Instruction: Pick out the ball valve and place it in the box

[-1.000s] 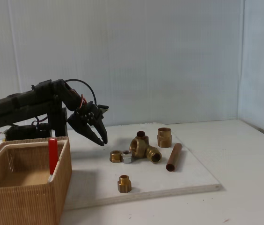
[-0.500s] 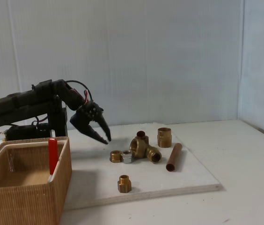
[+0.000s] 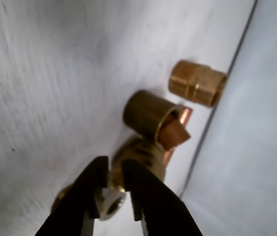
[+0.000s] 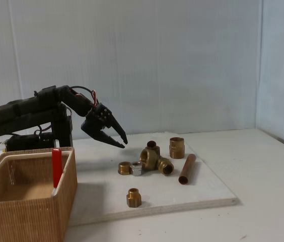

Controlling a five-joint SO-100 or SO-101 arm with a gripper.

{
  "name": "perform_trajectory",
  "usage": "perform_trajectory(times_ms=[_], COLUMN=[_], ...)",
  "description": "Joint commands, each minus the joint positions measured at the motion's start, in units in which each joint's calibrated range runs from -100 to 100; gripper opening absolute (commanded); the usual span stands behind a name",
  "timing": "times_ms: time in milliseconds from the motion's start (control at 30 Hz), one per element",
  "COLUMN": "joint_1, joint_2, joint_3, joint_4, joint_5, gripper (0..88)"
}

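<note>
Fixed view: ball valve (image 4: 57,167) stands upright in box (image 4: 28,212), red handle up.

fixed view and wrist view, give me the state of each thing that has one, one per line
gripper: nearly shut, empty, in the air above the white board
ball valve: red handle upright inside the box
box: open on top, valve in it
copper tube: lying flat on the board
brass tee fitting: resting on the board, untouched
</note>
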Motion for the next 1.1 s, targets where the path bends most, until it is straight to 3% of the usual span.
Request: perform_trajectory(times_ms=[0,1067], joint_1=[-0.2,-0.1], joint_2=[-0.3,-0.3], joint_3=[0.5,0.5], joint_4=[1.8,5.0], joint_5=[0.3,0.3], gripper=[1.6,1.6])
